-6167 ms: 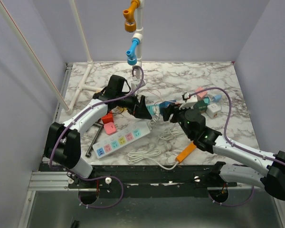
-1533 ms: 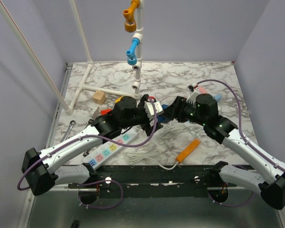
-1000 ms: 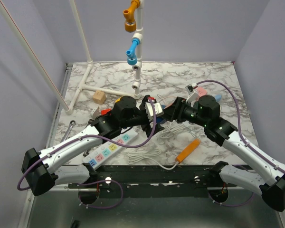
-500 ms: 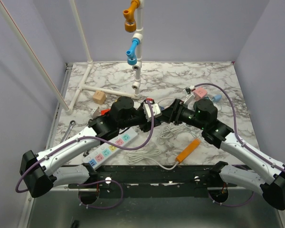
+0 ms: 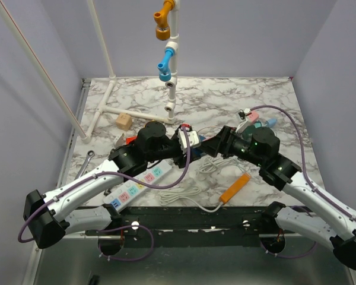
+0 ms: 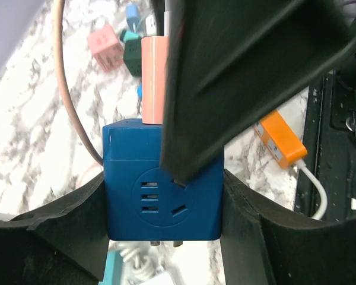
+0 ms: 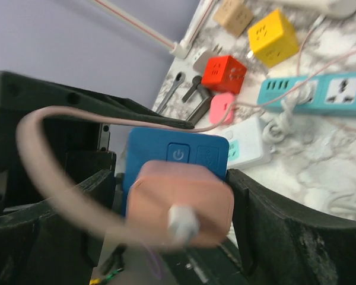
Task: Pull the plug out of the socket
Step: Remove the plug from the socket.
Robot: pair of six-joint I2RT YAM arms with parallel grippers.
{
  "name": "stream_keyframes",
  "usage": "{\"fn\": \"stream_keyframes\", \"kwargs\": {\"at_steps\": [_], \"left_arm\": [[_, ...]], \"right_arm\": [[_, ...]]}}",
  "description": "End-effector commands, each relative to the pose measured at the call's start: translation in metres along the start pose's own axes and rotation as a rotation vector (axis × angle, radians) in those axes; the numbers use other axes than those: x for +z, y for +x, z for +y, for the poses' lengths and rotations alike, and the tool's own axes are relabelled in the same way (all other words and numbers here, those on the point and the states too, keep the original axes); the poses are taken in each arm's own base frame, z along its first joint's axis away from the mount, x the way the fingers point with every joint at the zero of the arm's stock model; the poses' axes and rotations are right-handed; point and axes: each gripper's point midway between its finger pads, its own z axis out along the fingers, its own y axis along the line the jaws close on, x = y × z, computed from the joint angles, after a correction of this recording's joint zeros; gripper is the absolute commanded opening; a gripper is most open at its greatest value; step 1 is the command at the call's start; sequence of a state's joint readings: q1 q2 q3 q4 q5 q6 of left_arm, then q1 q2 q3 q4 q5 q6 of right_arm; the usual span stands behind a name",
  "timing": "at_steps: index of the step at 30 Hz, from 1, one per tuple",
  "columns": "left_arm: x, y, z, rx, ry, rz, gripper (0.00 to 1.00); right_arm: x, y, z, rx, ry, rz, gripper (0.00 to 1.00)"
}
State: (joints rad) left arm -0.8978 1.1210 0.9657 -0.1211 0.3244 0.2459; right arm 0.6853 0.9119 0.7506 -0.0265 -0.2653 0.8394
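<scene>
Pinching blue cube socket (image 6: 163, 184), left gripper (image 6: 163, 228) fingers on both its sides; right gripper (image 7: 172, 211) opening around pink plug (image 7: 181, 196), touching socket. Prongs hidden; top view blocked by wrists.

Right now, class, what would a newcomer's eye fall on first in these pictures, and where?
Above the middle of the marble table, the left gripper clamps a dark blue cube socket, while the right gripper opens around the pink plug sitting on it. Below them lie a long white power strip with pastel outlets, front left, and an orange adapter, front centre.
</scene>
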Motion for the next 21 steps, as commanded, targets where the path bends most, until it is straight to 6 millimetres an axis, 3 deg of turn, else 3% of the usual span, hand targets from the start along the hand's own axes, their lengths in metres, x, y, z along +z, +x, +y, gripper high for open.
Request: {"fn": "stream_keyframes", "kwargs": {"at_steps": [1, 3, 4, 12, 17, 21], "left_arm": [[-0.018, -0.002, -0.011, -0.141, 0.078, -0.011, 0.05], [-0.022, -0.005, -0.010, -0.197, 0.091, -0.030, 0.05], [-0.024, -0.007, -0.009, -0.224, 0.096, -0.039, 0.05], [-0.043, -0.027, -0.022, -0.347, 0.225, -0.090, 0.05], [-0.056, -0.043, -0.041, -0.389, 0.362, -0.137, 0.04], [-0.065, -0.052, -0.048, -0.421, 0.424, -0.162, 0.04]], "right_arm": [[-0.027, -0.028, 0.023, -0.192, -0.026, -0.081, 0.89], [-0.032, -0.026, 0.029, -0.247, -0.050, -0.058, 0.99], [-0.034, -0.025, 0.033, -0.271, -0.068, -0.046, 1.00], [-0.045, -0.024, 0.055, -0.466, -0.170, -0.005, 1.00], [-0.057, -0.025, 0.083, -0.568, -0.301, -0.010, 1.00], [-0.058, -0.022, 0.087, -0.604, -0.340, 0.005, 1.00]]}}
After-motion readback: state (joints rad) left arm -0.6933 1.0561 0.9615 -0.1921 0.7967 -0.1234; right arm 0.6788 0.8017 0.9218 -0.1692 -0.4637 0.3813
